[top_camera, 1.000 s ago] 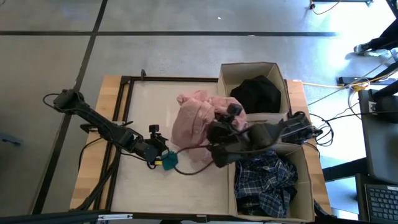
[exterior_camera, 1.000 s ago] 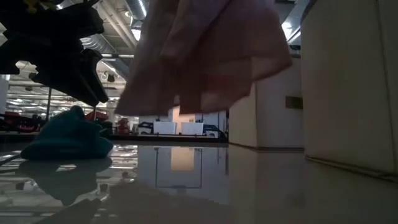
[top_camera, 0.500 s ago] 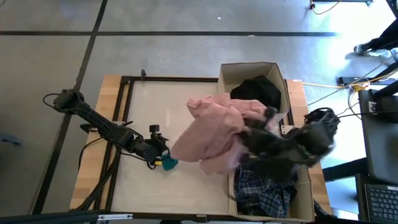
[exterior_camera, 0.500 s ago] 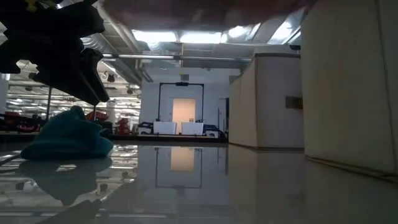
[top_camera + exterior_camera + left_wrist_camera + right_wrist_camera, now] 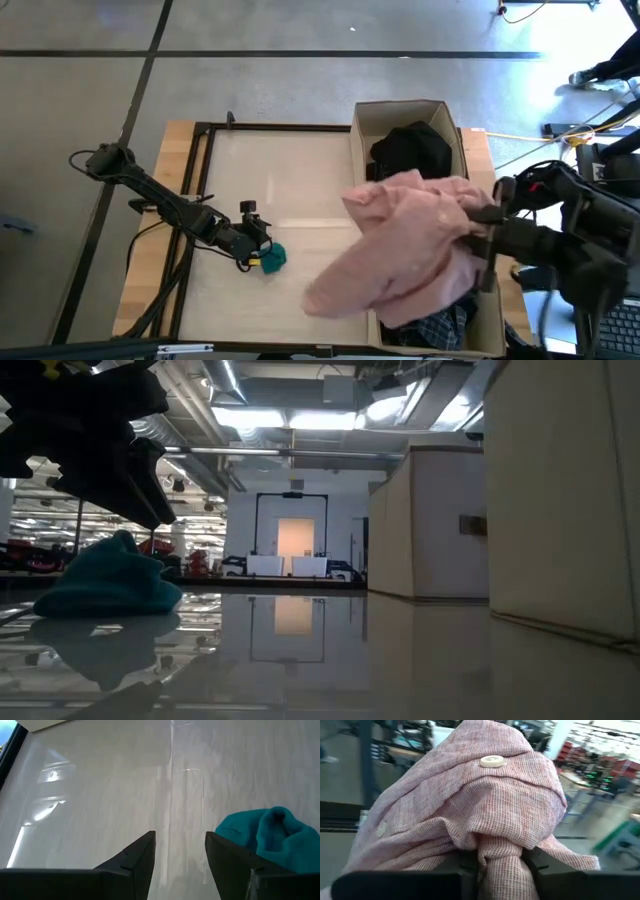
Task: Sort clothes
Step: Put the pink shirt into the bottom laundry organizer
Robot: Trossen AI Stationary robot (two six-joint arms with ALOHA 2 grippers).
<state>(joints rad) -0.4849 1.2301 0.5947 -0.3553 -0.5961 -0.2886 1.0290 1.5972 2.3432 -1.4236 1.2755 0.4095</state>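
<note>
My right gripper (image 5: 480,238) is shut on the large pink garment (image 5: 405,250) at the table's right, high above the near cardboard box (image 5: 497,300), where the blue-white plaid garment (image 5: 430,328) lies. The black garment (image 5: 410,150) lies in the far box (image 5: 400,106). The small teal piece (image 5: 272,258) lies on the table at the near left. My left gripper (image 5: 255,256) is open and empty beside it, with the teal piece next to one finger (image 5: 235,857). My right gripper pinches a bunched fold of the pink garment (image 5: 500,862) between its two fingers, several layers thick. The garment is lifted clear and drapes from the fingers toward the table's left, its lower edge (image 5: 325,298) hanging over the table beside the near box.
The two beige boxes stand side by side along the table's right edge. The white tabletop (image 5: 270,190) between my left gripper and the boxes is bare. A dark frame (image 5: 200,160) runs along the table's left and far edges.
My right gripper has gone up and toward the table's right edge with the pink garment. The garment has been lifted off the middle of the table and swung over the near box, out of the low view.
</note>
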